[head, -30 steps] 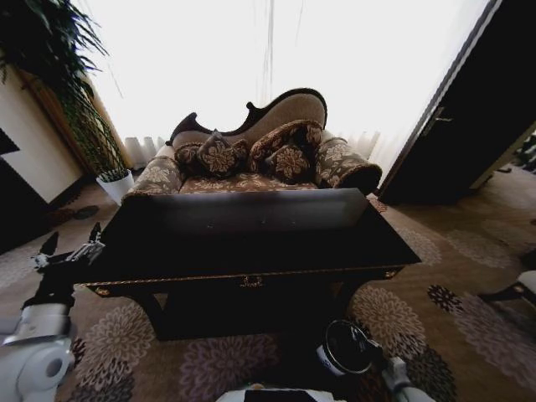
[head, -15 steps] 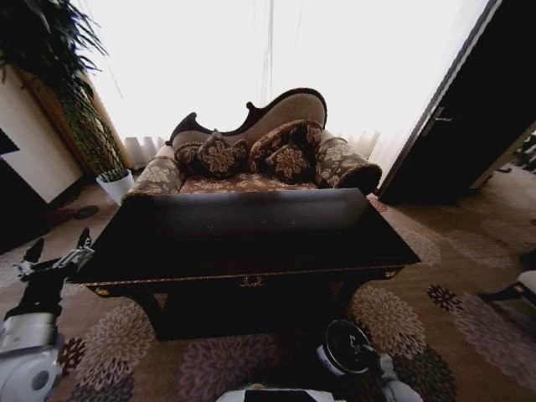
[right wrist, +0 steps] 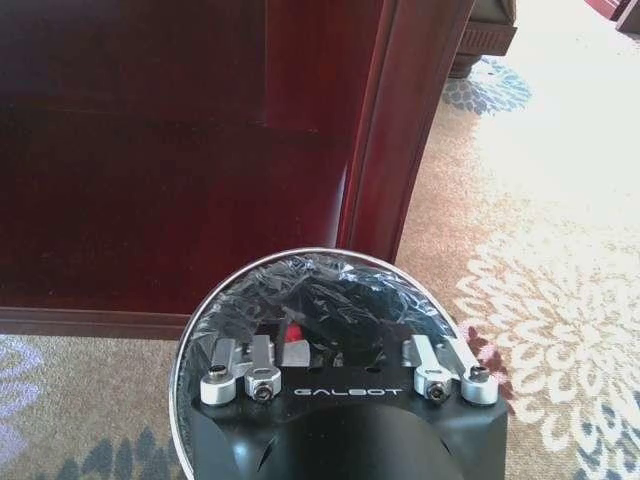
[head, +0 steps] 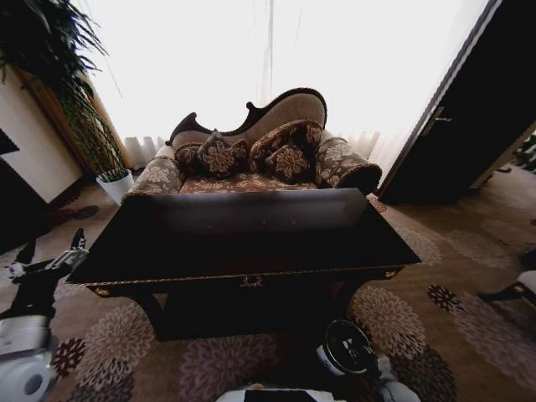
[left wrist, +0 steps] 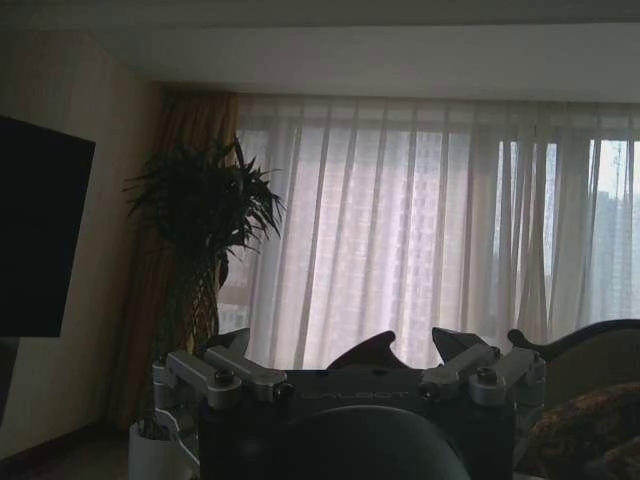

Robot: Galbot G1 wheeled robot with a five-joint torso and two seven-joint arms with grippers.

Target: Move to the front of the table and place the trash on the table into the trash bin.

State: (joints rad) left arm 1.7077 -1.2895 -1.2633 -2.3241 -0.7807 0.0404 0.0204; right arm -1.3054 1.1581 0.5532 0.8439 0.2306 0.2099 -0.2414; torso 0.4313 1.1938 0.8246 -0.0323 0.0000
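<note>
The dark glossy table with gold trim stands straight ahead in the head view. No trash can be made out on its reflective top. The white trash bin sits on the carpet below the table's front right. My right gripper hovers directly over the bin's shiny rim, its jaws spread and nothing between them. A small red-and-white bit lies in the black liner. My left gripper is open in the air, left of the table's front left corner.
A patterned sofa stands behind the table, with bright curtains beyond it. A tall plant in a white pot is at the far left. A dark door is on the right. A table leg rises just beyond the bin.
My left arm has shifted slightly leftward, away from the table's front left corner. The right arm has sunk slightly lower at the frame's bottom. The bin and table have not moved.
</note>
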